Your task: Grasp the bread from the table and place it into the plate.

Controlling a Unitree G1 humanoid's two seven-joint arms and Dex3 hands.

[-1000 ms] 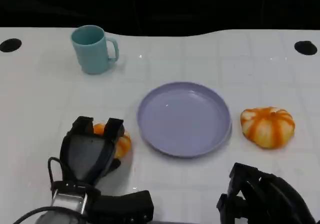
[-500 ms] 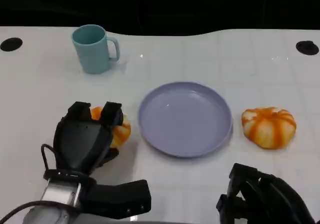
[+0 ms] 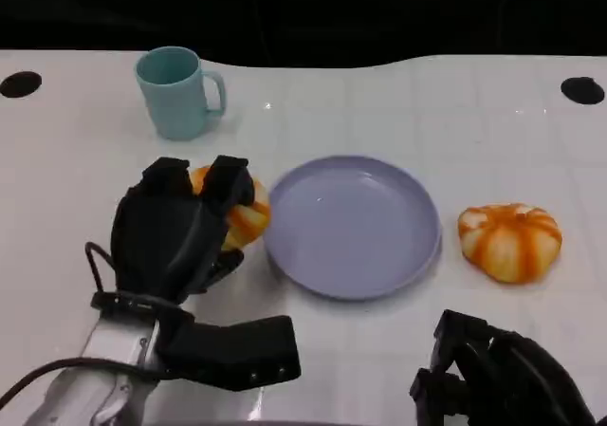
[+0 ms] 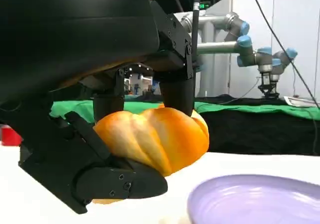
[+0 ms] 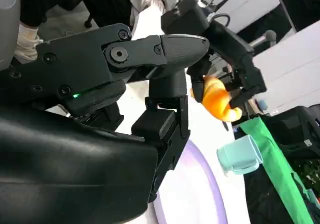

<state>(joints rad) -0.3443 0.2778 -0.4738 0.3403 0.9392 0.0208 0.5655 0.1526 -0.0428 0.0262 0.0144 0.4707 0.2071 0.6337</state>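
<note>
White table (image 3: 474, 113) underfoot of it all, faint grid lines on top, and a black round hole (image 3: 19, 84) at one far corner, another hole (image 3: 580, 90) at the other. Beyond the far edge it's plain dark. Now, out past the left hand's fingers (image 4: 175, 92): a long green cloth (image 4: 250, 107) over a bench, black drape (image 4: 260, 134) hanging under it. Above that, silver industrial arms with blue joints (image 4: 240, 42), white wall panels (image 4: 295, 34) behind them.

You see right hand (image 5: 165, 84) close up, fingers curled, holding nothing. Beyond it, left hand (image 5: 235, 59) holds bread (image 5: 215, 100). Mug (image 5: 240, 154) near plate (image 5: 200, 204) rim.
</note>
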